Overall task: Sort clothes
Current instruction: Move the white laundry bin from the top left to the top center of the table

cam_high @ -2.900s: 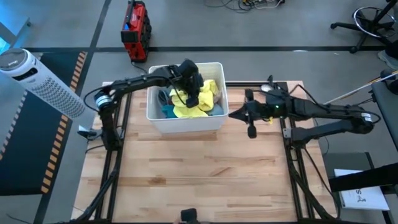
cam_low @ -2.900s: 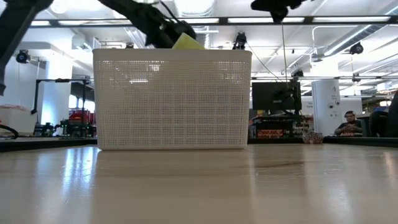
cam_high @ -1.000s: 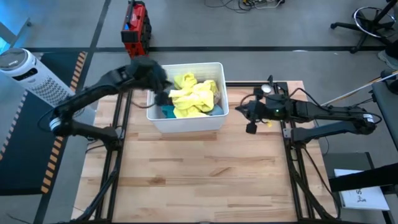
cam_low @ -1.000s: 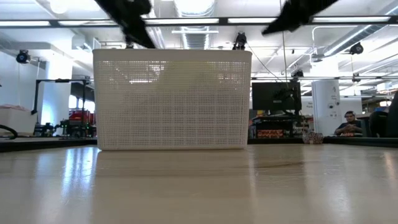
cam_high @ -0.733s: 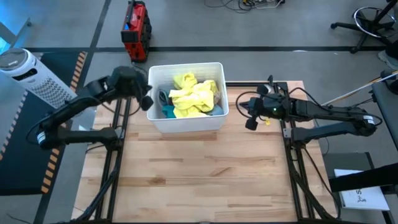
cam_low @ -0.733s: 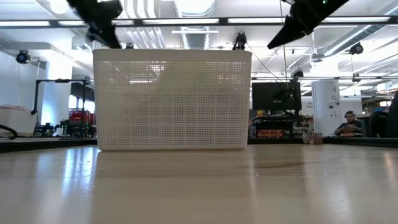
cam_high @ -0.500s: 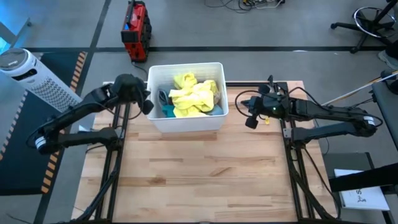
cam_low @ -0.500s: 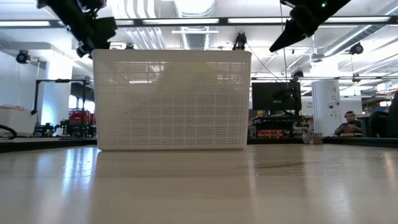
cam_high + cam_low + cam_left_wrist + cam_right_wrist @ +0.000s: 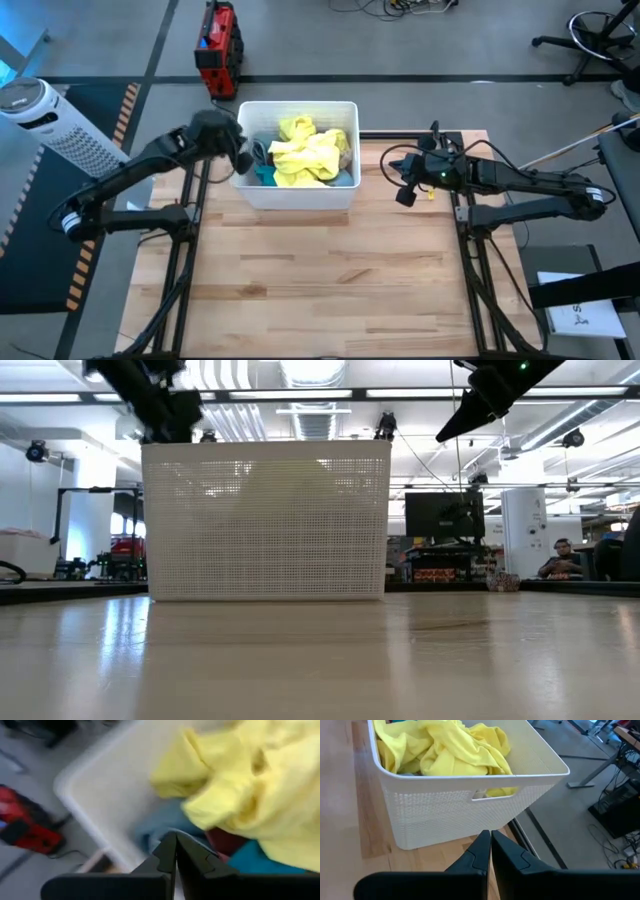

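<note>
The clothes (image 9: 305,155) lie heaped in a white plastic basket (image 9: 297,104) at the table's far middle. A bright yellow garment (image 9: 455,750) lies on top, and teal (image 9: 255,857), blue and maroon pieces show under it. My left gripper (image 9: 241,160) is shut and slants down at the basket's left rim (image 9: 90,775). My right gripper (image 9: 403,195) is shut and hovers to the right of the basket, pointing at its wall (image 9: 470,795); it holds nothing. My left gripper's shut fingertips (image 9: 167,845) stand just inside the basket's left wall, above the blue and teal cloth. Whether they touch the wall or the cloth, I cannot tell.
Bare wooden table (image 9: 320,290) stretches in front of the basket to the near edge. On the floor beyond the table are a red device (image 9: 218,50) and a white tower fan (image 9: 60,125). A person (image 9: 560,560) sits far back in the room.
My left gripper has risen from the basket's middle and moved to its left rim, staying shut. The basket has slid a little toward the table's left edge.
</note>
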Robot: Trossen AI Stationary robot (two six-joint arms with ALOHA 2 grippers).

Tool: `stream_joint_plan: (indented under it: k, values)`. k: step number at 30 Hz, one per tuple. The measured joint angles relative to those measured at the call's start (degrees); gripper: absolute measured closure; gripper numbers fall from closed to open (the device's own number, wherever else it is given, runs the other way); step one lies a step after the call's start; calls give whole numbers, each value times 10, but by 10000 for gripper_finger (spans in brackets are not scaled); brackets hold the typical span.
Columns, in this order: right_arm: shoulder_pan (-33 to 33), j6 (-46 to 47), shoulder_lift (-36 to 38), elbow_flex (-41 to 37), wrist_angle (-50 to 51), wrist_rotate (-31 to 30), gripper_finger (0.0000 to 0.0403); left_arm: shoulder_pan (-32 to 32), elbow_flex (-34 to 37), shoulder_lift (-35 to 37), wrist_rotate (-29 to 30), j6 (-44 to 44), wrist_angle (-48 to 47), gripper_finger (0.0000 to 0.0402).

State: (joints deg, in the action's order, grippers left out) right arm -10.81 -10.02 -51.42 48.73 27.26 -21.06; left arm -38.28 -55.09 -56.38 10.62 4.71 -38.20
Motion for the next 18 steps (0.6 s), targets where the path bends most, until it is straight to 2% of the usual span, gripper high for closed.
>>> stream_joint_plan:
  k: [3,8,12,18]
  values:
    - [0,0,0,0,4,0,403,0,-60,5,55,0,-64,402]
    - [0,5,0,0,12,0,403,-13,-136,-3,154,-47,-208,402]
    - [0,6,0,0,12,0,403,-23,-135,-15,134,-53,-236,402]
    - [0,11,0,0,12,0,403,-33,-61,-39,128,-17,-173,402]
